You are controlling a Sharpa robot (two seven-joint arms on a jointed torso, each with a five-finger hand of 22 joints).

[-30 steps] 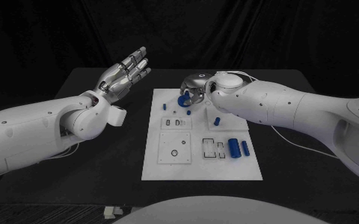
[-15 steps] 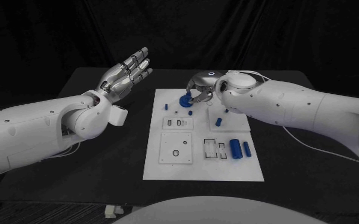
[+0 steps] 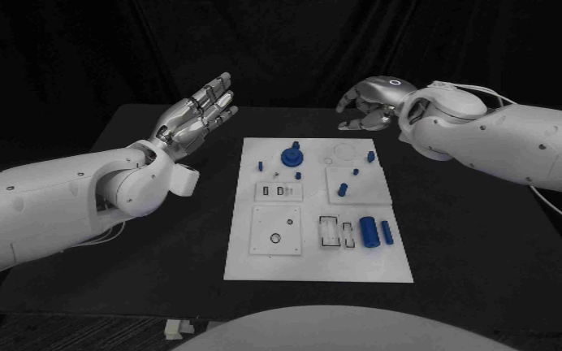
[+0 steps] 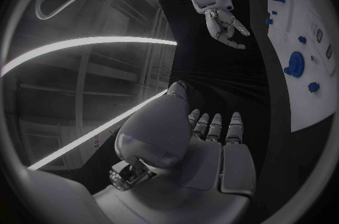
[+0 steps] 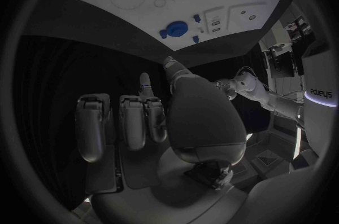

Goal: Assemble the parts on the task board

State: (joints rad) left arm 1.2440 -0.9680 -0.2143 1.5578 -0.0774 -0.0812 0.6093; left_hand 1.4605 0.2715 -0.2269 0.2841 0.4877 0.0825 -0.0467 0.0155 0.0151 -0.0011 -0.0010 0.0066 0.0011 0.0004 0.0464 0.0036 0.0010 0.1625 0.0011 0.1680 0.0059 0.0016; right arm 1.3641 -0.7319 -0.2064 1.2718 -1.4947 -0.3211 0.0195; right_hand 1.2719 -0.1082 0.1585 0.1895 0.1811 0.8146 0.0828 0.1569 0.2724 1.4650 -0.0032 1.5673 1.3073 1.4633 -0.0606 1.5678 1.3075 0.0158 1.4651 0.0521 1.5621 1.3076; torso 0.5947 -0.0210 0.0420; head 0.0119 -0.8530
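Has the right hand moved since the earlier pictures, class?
Yes. The right hand was at the round blue part on the task board; now it is raised beyond the board's far edge, holding nothing.

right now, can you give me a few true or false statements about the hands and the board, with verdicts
1. The right hand holds the blue round part. False: it is raised beyond the task board's far edge, holding nothing.
2. The left hand is open, fingers extended, off the board's left side. True.
3. Two blue cylinders lie side by side near the board's right edge. True.
4. The blue round part lies on the black table. False: it sits on the board, in its far half.
5. Both hands are touching the board. False: neither touches it.
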